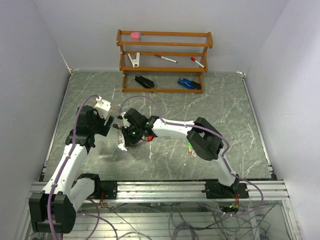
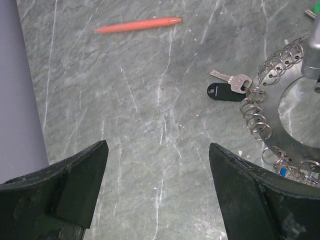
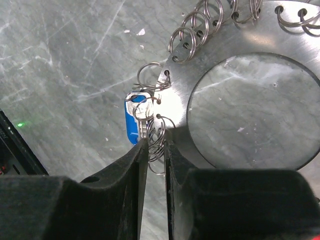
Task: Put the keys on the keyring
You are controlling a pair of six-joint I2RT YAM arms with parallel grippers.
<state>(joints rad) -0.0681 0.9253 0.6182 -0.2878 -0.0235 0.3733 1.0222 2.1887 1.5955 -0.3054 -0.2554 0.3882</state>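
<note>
Grey-green marbled table point(image 1: 200, 100) fills every view. On it lies the keyring point(image 3: 250, 35), a flat steel ring plate with holes along its rim, each hole carrying small wire loops.

The left pincer point(image 2: 157, 150) hangs over bare table with its jaws wide apart and nothing between them. The keyring lies ahead of it and to its right. A red pen point(image 2: 137, 25) lies well ahead of it.

The right pincer point(image 3: 156, 145) is over the keyring's rim, jaws drawn almost together. They are still slightly apart at one split ring point(image 3: 159, 135) threaded through a rim hole.

A key with a black tag point(image 2: 227, 87) lies ahead-right of the left pincer, at the keyring's edge. Whether it is threaded on cannot be told. A key with a blue tag point(image 3: 132, 122) lies just ahead-left of the right pincer's tips, by that loop.

Likely risks: the thin wire loop could slip out of the narrow jaws. Lifting or pulling it could drag or tip the whole plate, since nothing holds the plate down. The blue key could also be knocked aside by a fingertip.
</note>
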